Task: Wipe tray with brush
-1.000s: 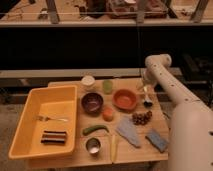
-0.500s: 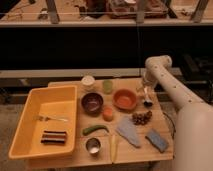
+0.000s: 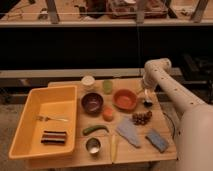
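Wooden table (image 3: 161,118) is seen before a dark shelf. Far left of the gripper, the yellow tray (image 3: 30,107) is set, with a fork (image 3: 50,119) and a dark block (image 3: 54,137) laid inside. An orange bowl (image 3: 124,99) is placed just left of the gripper (image 3: 145,94), whose fingers are spread, nothing grasped. The brush (image 3: 148,103) is found directly beneath it.

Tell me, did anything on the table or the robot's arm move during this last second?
The arm moved slightly; nothing on the table did. The pincer stays low over the brush, right of the orange bowl; nothing taken hold of or let go. The fork and striped block lie in the tray as before.
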`<state>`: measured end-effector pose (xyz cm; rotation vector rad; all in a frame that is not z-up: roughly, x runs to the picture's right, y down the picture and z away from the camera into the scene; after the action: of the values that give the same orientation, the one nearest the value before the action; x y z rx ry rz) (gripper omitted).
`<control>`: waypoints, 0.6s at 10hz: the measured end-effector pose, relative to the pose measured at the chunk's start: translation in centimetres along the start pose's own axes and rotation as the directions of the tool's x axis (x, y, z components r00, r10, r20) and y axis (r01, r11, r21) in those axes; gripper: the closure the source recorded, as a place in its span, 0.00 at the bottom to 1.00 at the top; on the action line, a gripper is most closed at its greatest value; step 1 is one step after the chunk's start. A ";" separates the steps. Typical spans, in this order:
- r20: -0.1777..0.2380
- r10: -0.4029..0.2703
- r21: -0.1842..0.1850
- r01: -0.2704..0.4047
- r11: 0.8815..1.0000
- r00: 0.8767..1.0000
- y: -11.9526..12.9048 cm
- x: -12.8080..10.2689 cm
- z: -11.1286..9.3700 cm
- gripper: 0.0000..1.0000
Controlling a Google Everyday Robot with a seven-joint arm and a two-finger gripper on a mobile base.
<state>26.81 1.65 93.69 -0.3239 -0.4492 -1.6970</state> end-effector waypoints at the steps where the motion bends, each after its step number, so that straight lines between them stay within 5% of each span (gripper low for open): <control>1: 0.007 -0.002 0.002 0.002 1.000 1.000 -0.3 -0.4 0.5 0.35; 6: 0.030 0.023 -0.002 -0.023 1.000 0.999 0.3 -1.5 3.0 0.35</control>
<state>27.21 4.28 95.67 -0.3546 -0.4643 -1.6721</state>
